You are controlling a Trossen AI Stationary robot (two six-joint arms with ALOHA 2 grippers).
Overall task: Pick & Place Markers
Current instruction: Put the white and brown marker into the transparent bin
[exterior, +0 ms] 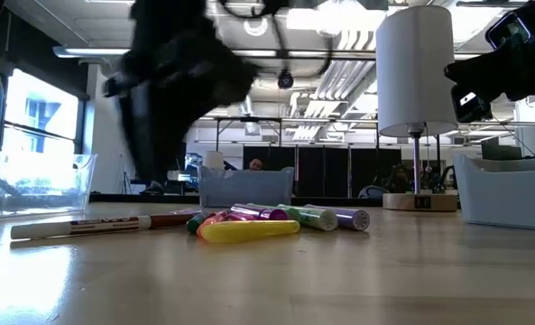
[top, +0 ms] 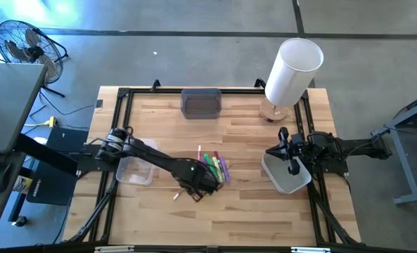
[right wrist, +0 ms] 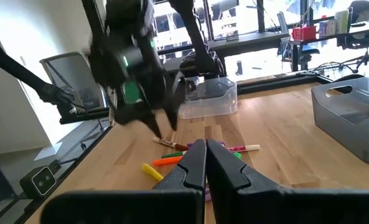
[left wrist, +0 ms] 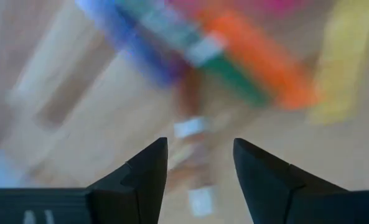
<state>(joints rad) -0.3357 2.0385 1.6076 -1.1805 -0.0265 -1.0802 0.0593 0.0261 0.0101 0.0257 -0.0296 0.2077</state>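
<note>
From the high view, a clear plastic bin (top: 136, 169) is sitting toward the left edge of the wooden surface (top: 243, 140), a grey bin (top: 201, 102) by the far edge and a white bin (top: 287, 176) by the right edge; their contents cannot be made out. The markers (top: 214, 167) are lying bunched near the surface's middle, mostly fanning toward the far edge. The left gripper (top: 194, 188) is hovering just beside them. The right gripper (top: 284, 133) is waiting above the white bin.

In the low view, a plump yellow marker (exterior: 247, 231) is lying crosswise in front, a long white-barrelled one (exterior: 87, 226) stretching toward the clear bin.

In the left wrist view, the fingers (left wrist: 140, 180) are standing apart above blurred markers.

In the right wrist view, the fingers (right wrist: 224, 165) are pressing together, holding nothing.
</note>
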